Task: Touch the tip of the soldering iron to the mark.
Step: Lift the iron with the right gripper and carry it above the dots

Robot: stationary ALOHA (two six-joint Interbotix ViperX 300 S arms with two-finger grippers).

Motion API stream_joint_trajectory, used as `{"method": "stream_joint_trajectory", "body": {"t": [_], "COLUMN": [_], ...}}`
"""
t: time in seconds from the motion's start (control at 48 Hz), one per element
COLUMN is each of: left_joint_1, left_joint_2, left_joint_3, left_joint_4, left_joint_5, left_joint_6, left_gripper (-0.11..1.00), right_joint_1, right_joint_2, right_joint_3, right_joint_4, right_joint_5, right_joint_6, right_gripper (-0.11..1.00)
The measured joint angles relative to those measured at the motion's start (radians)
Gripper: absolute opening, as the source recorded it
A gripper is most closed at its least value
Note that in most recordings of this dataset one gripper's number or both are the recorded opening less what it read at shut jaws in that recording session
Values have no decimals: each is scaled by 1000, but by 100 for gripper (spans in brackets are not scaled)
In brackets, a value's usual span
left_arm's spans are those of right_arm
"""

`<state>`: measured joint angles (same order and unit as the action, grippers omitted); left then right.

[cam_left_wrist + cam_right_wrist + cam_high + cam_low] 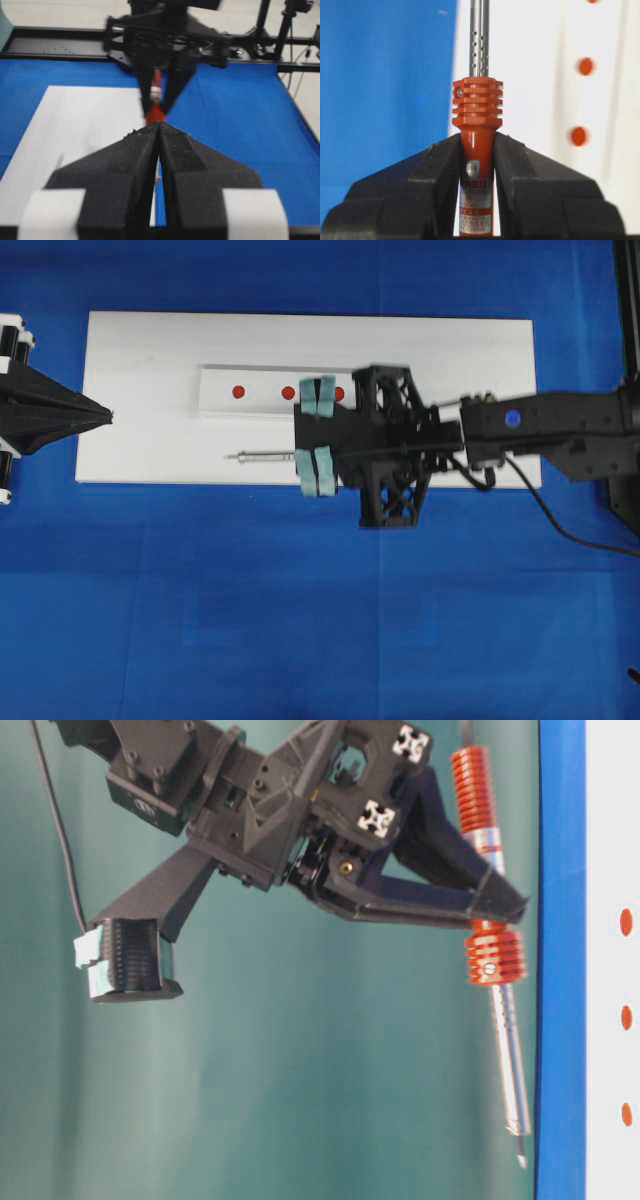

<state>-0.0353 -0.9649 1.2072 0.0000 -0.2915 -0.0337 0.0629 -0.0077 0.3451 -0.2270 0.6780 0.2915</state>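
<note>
The right pincer [477, 165] is clamped tight on the red-orange handle of the soldering iron [477, 120], jaws pressing both sides of it. Taking the white board [140, 440] on the blue table [300, 620] as the landmark: the iron hangs over the board's near half, its metal shaft pointing toward the left arm, and the tip [232, 455] is clear of the red marks [238, 392], which sit in a row on the raised white strip [220, 405] farther back. The left pincer [108, 416] is held still high above the table, its jaws pressed together with nothing between them
</note>
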Motion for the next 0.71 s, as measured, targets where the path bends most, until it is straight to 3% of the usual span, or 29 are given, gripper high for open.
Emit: {"method": "stream_joint_trajectory", "body": {"t": [0.417, 0.709], "left_joint_1": [0, 0], "left_joint_2": [0, 0], "left_joint_3": [0, 0], "left_joint_4": [0, 0], "left_joint_5": [0, 0], "left_joint_6": [0, 0], "left_gripper": [0, 0], "right_joint_1": [-178, -227], "right_joint_2": [0, 0], "right_joint_3": [0, 2], "right_joint_4": [2, 18], "right_joint_5": [-23, -40], "right_joint_6": [-206, -262], "right_gripper": [6, 6]}}
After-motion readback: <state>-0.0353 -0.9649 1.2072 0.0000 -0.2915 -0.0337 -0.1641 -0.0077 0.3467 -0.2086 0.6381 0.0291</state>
